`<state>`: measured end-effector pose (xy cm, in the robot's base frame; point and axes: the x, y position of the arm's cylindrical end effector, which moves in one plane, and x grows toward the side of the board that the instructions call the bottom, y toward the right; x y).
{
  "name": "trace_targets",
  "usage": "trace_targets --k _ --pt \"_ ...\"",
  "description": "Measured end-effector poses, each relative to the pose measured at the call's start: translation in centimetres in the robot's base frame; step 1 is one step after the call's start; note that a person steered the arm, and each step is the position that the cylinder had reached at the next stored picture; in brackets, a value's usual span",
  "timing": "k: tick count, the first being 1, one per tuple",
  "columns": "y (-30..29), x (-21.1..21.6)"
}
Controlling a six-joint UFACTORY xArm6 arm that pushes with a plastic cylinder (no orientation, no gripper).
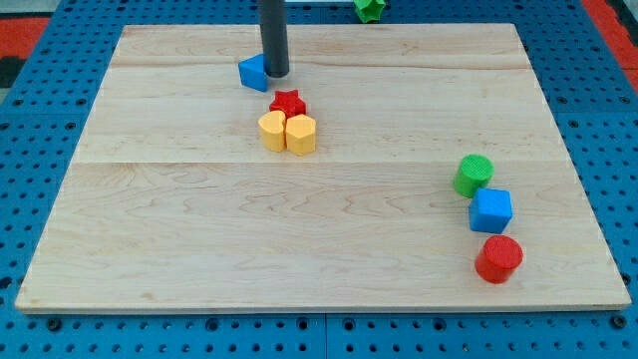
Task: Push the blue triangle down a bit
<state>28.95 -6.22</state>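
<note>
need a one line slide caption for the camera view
My tip sits against the right side of the blue triangle near the board's top, above the red star.

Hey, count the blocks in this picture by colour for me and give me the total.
Blue: 2, the blue triangle beside my tip, and the blue cube
Red: 2, the red star, the red cylinder
Yellow: 2, the yellow hexagon, the yellow heart
Green: 2, the green cylinder, the green block off the wooden board
Total: 8
</note>
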Motion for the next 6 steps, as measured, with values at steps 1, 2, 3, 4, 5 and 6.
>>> trace_targets --k 1,2,3,4,5,6 --pt "0.9 -2.5" --pt "0.0 -4.3" --pt "-4.6 -4.3" --pt "-4.4 -3.5" --pt "-2.1 -3.4" --pt "-1.4 -2.6"
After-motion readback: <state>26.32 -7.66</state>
